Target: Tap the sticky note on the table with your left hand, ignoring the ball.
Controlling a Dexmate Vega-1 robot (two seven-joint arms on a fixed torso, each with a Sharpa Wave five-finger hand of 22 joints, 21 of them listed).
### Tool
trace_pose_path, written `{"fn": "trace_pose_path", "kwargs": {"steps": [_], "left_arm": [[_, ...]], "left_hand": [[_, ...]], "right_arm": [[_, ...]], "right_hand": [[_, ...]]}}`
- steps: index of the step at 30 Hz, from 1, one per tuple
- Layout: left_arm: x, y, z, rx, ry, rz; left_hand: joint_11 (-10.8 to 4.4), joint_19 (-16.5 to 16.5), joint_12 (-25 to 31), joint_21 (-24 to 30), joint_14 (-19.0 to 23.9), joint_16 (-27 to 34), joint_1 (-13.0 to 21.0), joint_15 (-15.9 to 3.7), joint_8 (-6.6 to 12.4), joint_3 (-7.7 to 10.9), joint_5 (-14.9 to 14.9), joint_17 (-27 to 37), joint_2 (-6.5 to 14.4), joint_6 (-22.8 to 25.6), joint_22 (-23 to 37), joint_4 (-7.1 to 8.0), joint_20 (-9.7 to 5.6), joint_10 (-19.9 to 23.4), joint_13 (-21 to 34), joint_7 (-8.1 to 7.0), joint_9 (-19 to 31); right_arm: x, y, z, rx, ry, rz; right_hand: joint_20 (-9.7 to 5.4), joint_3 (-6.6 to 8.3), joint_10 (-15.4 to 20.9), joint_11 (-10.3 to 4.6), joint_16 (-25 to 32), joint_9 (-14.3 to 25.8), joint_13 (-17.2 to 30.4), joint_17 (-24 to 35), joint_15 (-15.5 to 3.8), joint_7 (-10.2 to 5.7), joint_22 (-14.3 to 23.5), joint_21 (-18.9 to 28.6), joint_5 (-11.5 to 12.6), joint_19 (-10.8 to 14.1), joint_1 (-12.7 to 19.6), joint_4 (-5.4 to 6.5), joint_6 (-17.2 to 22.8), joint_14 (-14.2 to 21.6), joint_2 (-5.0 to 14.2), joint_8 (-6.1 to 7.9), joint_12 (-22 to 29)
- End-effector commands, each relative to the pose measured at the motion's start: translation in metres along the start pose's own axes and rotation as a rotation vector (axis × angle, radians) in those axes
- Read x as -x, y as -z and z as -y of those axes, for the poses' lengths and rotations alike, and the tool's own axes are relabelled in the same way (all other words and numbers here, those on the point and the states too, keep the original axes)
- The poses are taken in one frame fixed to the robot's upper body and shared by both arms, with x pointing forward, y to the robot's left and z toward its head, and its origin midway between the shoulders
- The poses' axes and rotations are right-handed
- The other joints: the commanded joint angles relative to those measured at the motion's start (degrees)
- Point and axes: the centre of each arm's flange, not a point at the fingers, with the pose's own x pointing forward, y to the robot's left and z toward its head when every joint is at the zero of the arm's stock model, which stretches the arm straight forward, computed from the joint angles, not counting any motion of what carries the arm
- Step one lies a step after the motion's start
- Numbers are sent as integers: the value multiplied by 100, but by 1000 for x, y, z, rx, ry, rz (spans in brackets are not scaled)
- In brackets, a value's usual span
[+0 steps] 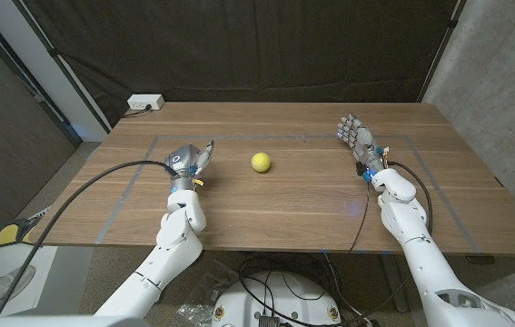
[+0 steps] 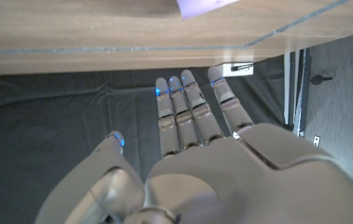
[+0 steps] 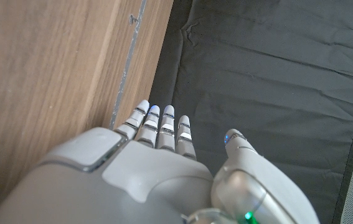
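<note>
Two hands stand over the wooden table [image 1: 266, 204], one at each side. Left hand [image 1: 187, 162]: positioned at the table's left part, inside a pale tape outline [image 1: 148, 150]; fingers extended and slightly apart, holding nothing. Left wrist view: the same hand [image 2: 226, 168] shows its fingers [image 2: 179, 109] straight, side by side, the thumb set off. Sticky note [image 2: 201, 6]: a pale purple sheet, seen in the left wrist view at the picture's edge, lying on the wood beyond the fingertips and clear of them; its place on the table cannot be told from the head view. Ball [image 1: 260, 162]: yellow, resting on the table near its middle, to the right of the left hand and apart from it. Right hand [image 1: 359, 141]: held near the table's right far part, fingers extended and apart, holding nothing. Right wrist view: that hand [image 3: 145, 168] shows straight fingers [image 3: 164, 127] beside the table edge. White power strip [image 1: 145, 103]: lies on the table's far left corner
</note>
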Motion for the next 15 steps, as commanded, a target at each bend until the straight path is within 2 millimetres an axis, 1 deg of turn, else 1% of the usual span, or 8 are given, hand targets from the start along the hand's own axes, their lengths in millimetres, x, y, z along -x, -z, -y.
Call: {"fn": "trace_pose_path", "kwargs": {"steps": [1,3,5,6,9,11,13,15], "left_arm": [[9,8,-21,168,-121,100],[8,11,-24,192,-130,112],[5,15,-28,229,-132,136],[3,17,-29,247,-126,149],[-2,21,-30,289,-117,173],[-5,23,-28,318,-103,187],[-6,25,-26,339,-88,201],[-6,25,-24,347,-79,208]], "left_hand": [[-62,-208,-25,-111,-518,-31,124,8,10,102,-73,27,51,-755,36,-21,14,-646,27,-213,18],[-74,-283,-14,-147,-677,-34,139,-3,8,117,-83,28,57,-945,39,-24,-5,-794,26,-250,17],[-80,-324,-14,-170,-871,-35,158,2,-5,137,-93,30,67,-1211,42,-28,-28,-1000,24,-363,15],[-81,-336,-17,-177,-915,-30,163,3,-15,141,-96,31,67,-1318,43,-30,-26,-1074,23,-380,13],[-48,-419,-15,-216,-1103,-27,179,8,-21,157,-101,29,71,-1637,46,-33,-52,-1299,18,-469,8],[-73,-491,-10,-247,-1222,-25,187,26,-19,166,-103,26,75,-1827,48,-33,-53,-1429,13,-540,3],[-86,-561,-5,-276,-1365,-38,192,-11,-15,172,-104,22,76,-1984,50,-33,-74,-1544,8,-568,-1],[-70,-598,-5,-291,-1400,-38,192,-21,-7,174,-105,21,78,-2016,50,-31,-83,-1585,7,-582,-3]], "right_arm": [[13,-3,-13,5,17,0],[16,-7,-16,16,23,2],[19,-13,-20,38,28,6],[21,-15,-22,45,32,6],[26,-19,-29,65,42,3],[31,-20,-35,76,44,3],[36,-21,-42,83,44,6],[40,-21,-49,79,45,8]], "right_hand": [[6,43,64,-5,-16,29,18,3,-2,-21,13,-3,29,50,-20,8,7,29,31,10,-11],[5,44,64,-7,-16,29,17,3,-1,-24,13,-5,29,50,-21,6,8,32,28,10,-12],[5,44,78,-1,-17,29,17,3,-3,-35,13,-6,28,52,-23,4,23,30,24,16,-7],[6,43,92,-4,-17,29,17,4,-1,-35,13,-7,27,53,-26,4,26,30,21,17,-1],[6,41,98,-2,-15,29,17,4,1,-34,14,-9,26,54,-31,4,35,33,16,20,0],[9,39,98,-1,-16,28,17,5,-7,-34,14,-10,25,57,-37,5,47,30,12,24,0],[8,38,104,-1,-17,28,17,6,3,-34,14,-12,25,57,-40,5,51,28,9,25,1],[8,38,105,-6,-16,28,17,6,1,-35,14,-13,25,57,-43,5,56,29,8,26,2]]}}
